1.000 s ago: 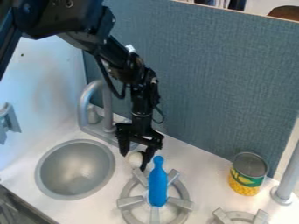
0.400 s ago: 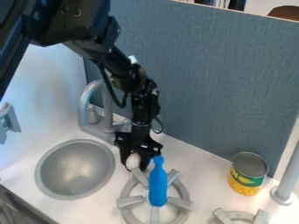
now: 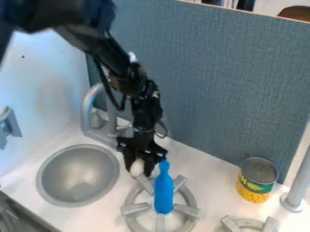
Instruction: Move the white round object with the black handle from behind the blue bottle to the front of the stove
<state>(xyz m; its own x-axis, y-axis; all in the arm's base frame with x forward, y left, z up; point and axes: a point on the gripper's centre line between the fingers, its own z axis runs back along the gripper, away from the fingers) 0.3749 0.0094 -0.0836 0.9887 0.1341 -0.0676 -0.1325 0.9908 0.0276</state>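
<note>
The black arm slants in from the upper left. Below its wrist, the gripper points down.

Smooth, hard surfaces are set against a rough, cloth-like panel.
At lower left, a satin metallic finish is shown by the sink basin; the faucet above it is smooth and grey. A soft sheen is given off by the white wall at left. At lower center, smooth blue plastic is suggested by the bottle-shaped object. At right, the can is topped with dull metal.
</note>
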